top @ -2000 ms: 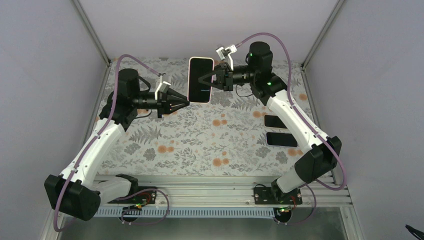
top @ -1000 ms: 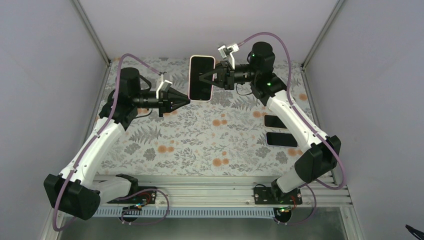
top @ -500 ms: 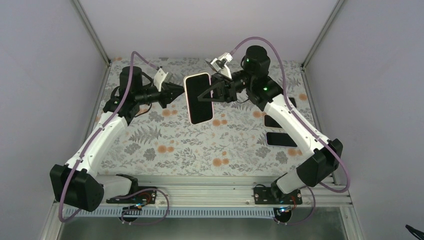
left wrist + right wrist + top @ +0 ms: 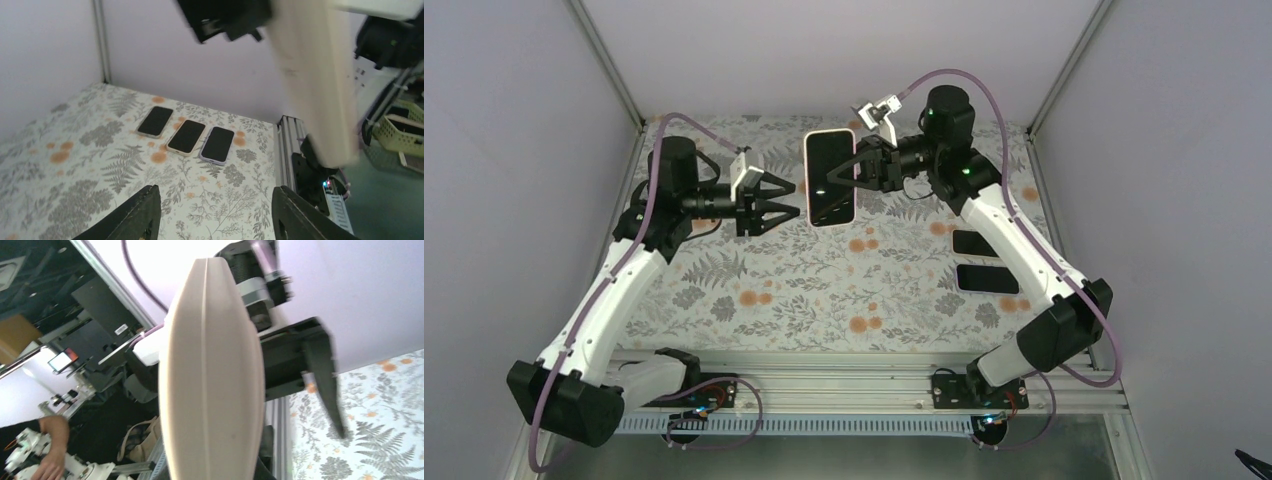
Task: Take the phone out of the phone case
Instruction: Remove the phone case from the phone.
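The right claw (image 4: 849,172) is closed down narrow on the right-hand edge of the phone (image 4: 830,178), holding it up in the air above the far middle of the flower-patterned tabletop (image 4: 824,290), with nothing under it but the cloth. The phone is held roughly upright, leaning a little, and its dark screen faces the overhead camera. It sits inside the phone case (image 4: 830,133), whose pale pinkish rim shows all round the screen; from the right wrist the case (image 4: 212,375) fills the middle of the view as a smooth cream back seen nearly edge on, and from the left wrist it (image 4: 315,85) is a blurred cream slab at the upper right. The left claw (image 4: 798,198) is spread wide and grips nothing; it hangs level just beside the left edge of the phone, its tips pointing at that edge, and I cannot tell whether they touch it. In the left wrist view its two fingers (image 4: 142,215) frame the bottom of the picture with only tabletop between them. Three other phones (image 4: 186,136) lie flat side by side on the right part of the tabletop, well apart from the held one
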Action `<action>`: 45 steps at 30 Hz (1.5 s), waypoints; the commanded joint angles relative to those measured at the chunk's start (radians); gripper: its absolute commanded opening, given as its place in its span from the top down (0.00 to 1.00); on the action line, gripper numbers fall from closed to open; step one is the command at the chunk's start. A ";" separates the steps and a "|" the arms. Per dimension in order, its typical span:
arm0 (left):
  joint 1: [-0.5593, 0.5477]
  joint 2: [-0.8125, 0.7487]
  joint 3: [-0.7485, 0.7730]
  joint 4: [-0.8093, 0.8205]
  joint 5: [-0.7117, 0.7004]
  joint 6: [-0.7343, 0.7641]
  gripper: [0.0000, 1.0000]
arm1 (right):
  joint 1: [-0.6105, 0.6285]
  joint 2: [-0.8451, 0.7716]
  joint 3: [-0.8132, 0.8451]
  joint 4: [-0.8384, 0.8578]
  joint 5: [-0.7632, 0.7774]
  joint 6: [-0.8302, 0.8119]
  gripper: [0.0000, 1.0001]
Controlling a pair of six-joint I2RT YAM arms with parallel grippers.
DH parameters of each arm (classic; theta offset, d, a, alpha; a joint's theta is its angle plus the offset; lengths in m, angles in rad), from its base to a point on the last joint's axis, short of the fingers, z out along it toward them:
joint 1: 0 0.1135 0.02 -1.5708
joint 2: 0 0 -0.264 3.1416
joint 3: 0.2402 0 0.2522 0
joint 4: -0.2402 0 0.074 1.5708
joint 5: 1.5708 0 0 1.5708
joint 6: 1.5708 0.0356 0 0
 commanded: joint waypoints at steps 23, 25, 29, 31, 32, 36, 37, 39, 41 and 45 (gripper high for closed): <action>-0.109 -0.030 0.022 0.098 -0.055 -0.033 0.43 | -0.023 -0.018 0.004 0.106 0.059 0.084 0.96; -0.108 -0.027 0.015 0.099 -0.080 -0.037 0.44 | -0.024 -0.020 0.001 0.117 0.053 0.093 0.96; -0.106 -0.026 0.003 0.120 -0.085 -0.063 0.46 | -0.024 -0.029 -0.012 0.122 0.048 0.091 0.96; -0.102 -0.023 -0.003 0.140 -0.086 -0.092 0.46 | -0.024 -0.032 -0.015 0.125 0.045 0.093 0.96; -0.096 -0.020 -0.008 0.155 -0.088 -0.118 0.46 | -0.025 -0.033 -0.016 0.127 0.042 0.093 0.96; -0.058 -0.004 -0.037 0.252 -0.056 -0.258 0.47 | -0.024 -0.040 -0.023 0.128 0.037 0.095 0.96; -0.054 -0.001 -0.043 0.272 -0.054 -0.280 0.48 | -0.024 -0.041 -0.025 0.128 0.035 0.094 0.96; -0.050 0.003 -0.045 0.282 -0.067 -0.293 0.50 | -0.024 -0.043 -0.026 0.129 0.029 0.095 0.96; -0.049 0.007 -0.043 0.264 -0.098 -0.272 0.53 | -0.023 -0.046 -0.027 0.137 0.016 0.101 0.96; -0.045 0.011 -0.047 0.241 -0.158 -0.250 0.58 | -0.014 -0.051 -0.046 0.188 -0.018 0.140 0.96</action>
